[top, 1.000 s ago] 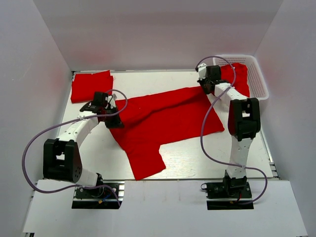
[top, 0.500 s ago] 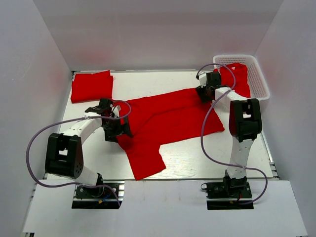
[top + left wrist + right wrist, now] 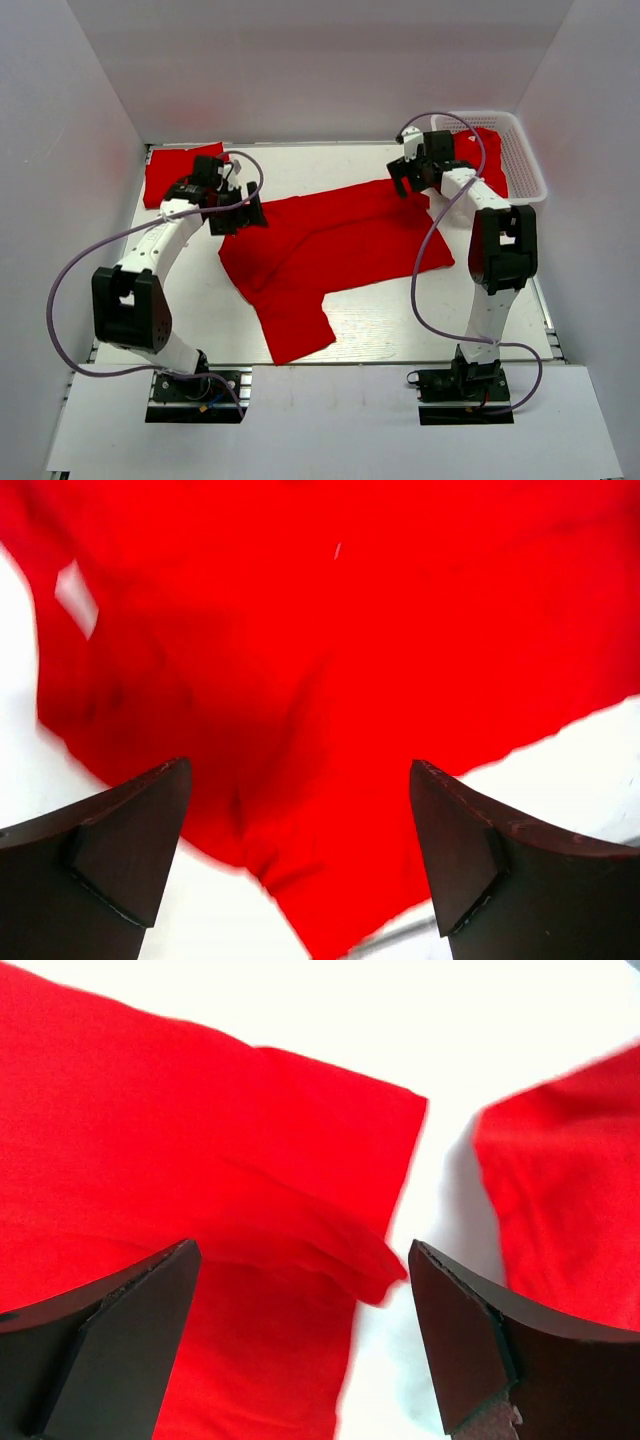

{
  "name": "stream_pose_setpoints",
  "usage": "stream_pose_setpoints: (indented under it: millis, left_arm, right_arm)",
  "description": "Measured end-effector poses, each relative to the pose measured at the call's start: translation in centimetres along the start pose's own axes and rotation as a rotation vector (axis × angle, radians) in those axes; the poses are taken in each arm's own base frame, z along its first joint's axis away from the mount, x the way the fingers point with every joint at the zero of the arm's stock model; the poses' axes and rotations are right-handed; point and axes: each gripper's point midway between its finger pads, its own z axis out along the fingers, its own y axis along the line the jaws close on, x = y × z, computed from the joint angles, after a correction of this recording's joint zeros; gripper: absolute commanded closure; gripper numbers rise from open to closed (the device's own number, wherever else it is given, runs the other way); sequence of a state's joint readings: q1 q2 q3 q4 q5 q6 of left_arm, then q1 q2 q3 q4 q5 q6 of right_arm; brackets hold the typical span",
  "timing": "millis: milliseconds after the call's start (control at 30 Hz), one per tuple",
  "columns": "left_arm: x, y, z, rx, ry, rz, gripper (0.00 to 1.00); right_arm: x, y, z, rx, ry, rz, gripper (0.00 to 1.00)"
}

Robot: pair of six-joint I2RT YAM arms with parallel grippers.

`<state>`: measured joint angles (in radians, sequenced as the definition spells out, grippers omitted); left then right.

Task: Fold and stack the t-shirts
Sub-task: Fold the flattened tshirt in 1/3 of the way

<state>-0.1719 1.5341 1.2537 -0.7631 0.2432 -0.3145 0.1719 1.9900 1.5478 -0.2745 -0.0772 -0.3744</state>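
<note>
Left arm bowed outward, left gripper (image 3: 300, 770) wide apart, empty, t-shirt (image 3: 345, 240) beneath. Right arm stretched forward, right gripper (image 3: 300, 1250) apart, empty, t-shirt corner beneath.

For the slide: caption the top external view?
Open left fingers and right fingers over spread t-shirt; folded t-shirt, basket behind.

The left gripper (image 3: 238, 214) and the right gripper (image 3: 405, 180) have opened and let go of the t-shirt (image 3: 340, 240). The left gripper has moved farther back, and the t-shirt now lies flatter on the desk (image 3: 380, 320).
</note>
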Motion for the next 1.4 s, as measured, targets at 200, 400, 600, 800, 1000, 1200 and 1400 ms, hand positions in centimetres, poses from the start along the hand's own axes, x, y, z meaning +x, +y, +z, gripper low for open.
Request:
stream_pose_setpoints:
  millis: [200,400,600,800,1000,1200,1400]
  left_arm:
    - [-2.9,0.0,6.0,0.032,0.004,0.000,0.00]
    - [-2.8,1.3,11.8,0.027,0.053,-0.037,0.00]
    - [-4.6,1.5,14.0,0.017,0.031,-0.036,0.00]
    - [-5.2,2.1,15.3,-0.025,0.027,-0.040,0.00]
    - [-6.5,2.8,16.1,-0.095,0.020,-0.024,0.00]
    - [-10.0,3.4,17.9,-0.134,-0.017,0.023,0.00]
    - [-13.3,3.6,19.7,-0.131,-0.060,0.124,0.00]
  right_arm:
    - [-4.9,1.4,-0.1,-0.109,-0.112,0.119,0.10]
    - [-6.3,1.8,3.6,-0.154,-0.119,0.252,0.10]
    - [-1.3,2.5,8.3,-0.137,0.029,0.360,0.10]
    - [0.2,2.4,8.9,-0.103,0.075,0.396,0.10]
    - [0.0,1.4,9.7,-0.048,0.079,0.427,0.10]
    - [-0.5,-0.7,10.9,0.060,0.080,0.476,0.10]
    - [-0.4,-1.9,11.1,0.118,0.097,0.515,0.10]
